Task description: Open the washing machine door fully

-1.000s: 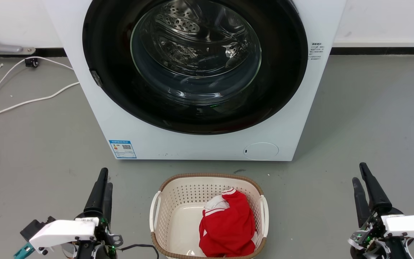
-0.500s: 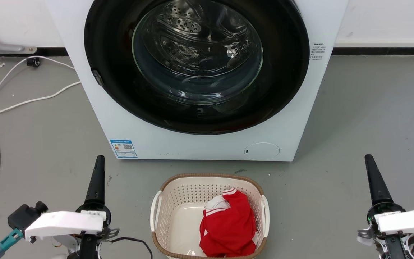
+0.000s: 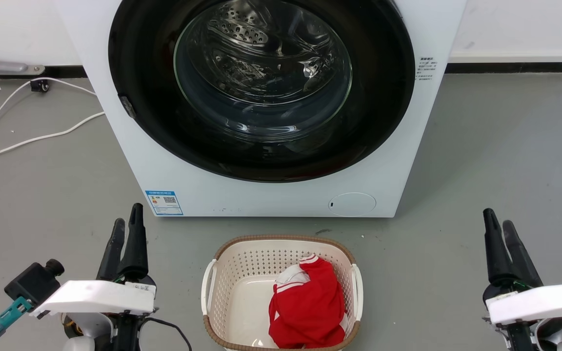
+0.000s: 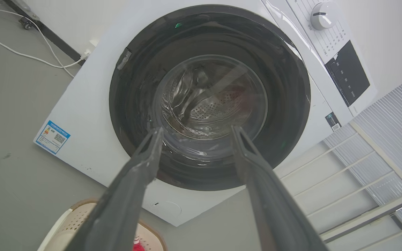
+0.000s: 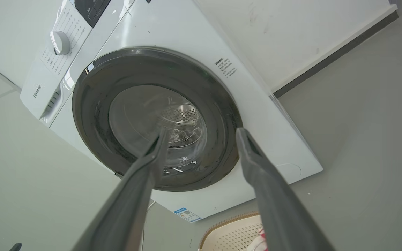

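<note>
Ahead, washing machine door (image 3: 261, 92) well beyond fingers (image 3: 135, 243).

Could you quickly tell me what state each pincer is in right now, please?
Left pincer: open, holding nothing.
Right pincer: open, holding nothing.
</note>
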{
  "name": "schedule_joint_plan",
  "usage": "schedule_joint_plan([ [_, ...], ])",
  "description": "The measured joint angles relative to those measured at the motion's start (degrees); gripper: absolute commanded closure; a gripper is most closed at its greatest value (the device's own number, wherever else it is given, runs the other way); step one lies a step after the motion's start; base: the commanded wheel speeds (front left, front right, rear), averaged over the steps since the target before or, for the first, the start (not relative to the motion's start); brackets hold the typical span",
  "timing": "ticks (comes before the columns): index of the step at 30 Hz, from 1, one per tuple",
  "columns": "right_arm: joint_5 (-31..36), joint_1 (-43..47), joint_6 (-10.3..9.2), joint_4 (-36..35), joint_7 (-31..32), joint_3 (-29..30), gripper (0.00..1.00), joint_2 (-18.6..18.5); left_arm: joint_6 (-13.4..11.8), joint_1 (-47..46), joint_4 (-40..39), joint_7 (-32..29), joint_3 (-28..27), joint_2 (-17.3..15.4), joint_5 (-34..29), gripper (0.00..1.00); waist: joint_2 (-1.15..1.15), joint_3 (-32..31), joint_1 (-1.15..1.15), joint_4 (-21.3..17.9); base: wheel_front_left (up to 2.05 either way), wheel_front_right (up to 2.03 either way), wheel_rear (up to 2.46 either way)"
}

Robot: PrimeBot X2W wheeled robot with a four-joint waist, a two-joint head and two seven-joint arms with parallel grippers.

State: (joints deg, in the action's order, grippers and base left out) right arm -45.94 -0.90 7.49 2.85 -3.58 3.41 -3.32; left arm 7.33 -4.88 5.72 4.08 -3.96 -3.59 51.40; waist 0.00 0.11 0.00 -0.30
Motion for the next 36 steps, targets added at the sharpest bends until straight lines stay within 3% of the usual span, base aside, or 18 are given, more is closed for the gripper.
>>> schedule_joint_plan([
  [16, 16.06, 1.78, 0.00, -2.53, 0.65, -0.92, 0.00, 0.05, 0.00, -0.33, 1.57, 2.68, 2.40, -1.72, -15.74, 0.00, 0.00, -0.45, 0.00, -0.19, 0.00, 0.00, 0.00],
  [36, 28.91, 3.25, 0.01, -4.19, 0.99, -0.91, 0.00, 0.14, -1.91, -2.40, 3.83, 5.70, 5.94, -4.11, -29.86, 0.00, 0.00, -0.52, 0.00, -0.63, 0.00, 0.00, 0.00],
])
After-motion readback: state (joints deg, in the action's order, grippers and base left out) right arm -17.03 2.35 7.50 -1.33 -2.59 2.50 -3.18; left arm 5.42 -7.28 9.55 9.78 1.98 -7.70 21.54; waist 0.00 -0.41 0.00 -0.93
